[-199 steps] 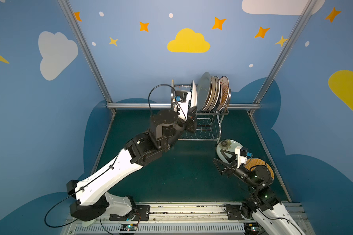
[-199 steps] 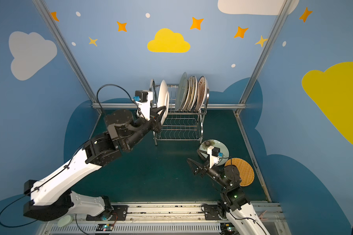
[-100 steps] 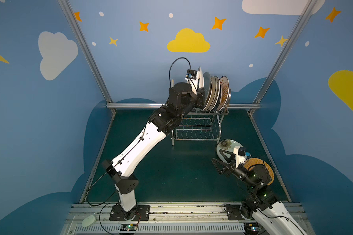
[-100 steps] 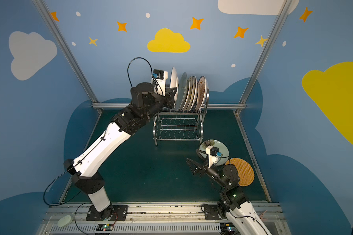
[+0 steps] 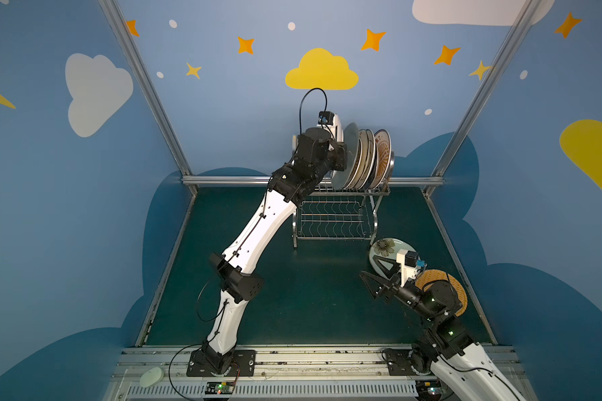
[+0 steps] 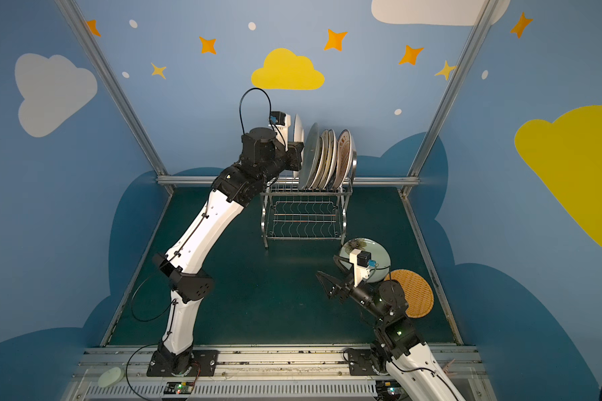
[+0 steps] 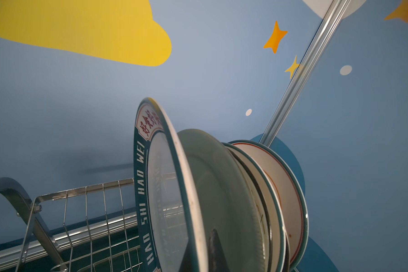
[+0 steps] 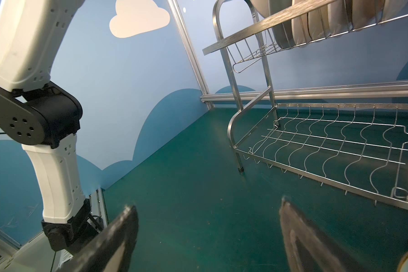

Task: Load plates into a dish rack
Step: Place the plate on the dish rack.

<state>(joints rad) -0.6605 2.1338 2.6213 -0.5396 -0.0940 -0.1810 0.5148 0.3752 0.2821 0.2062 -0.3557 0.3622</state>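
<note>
Left wrist view shows the green-lettered plate point(image 7: 165, 188) on edge at the dish rack's point(image 5: 332, 238) upper tier, just at 9 o'clock of the racked plates point(image 5: 365, 159). The left gripper point(image 6: 295, 152) is clamped on its rim. The rack stands at the mat's point(image 5: 292, 277) 12 o'clock. The right gripper point(image 8: 207, 235), jaws wide and empty, hovers at 4 o'clock near the pale green plate point(image 5: 388, 248) and orange woven plate point(image 5: 454, 288).

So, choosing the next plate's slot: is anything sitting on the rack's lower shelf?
No, the right wrist view shows the lower shelf as bare wire; the racked plates stand on the upper tier.
</note>
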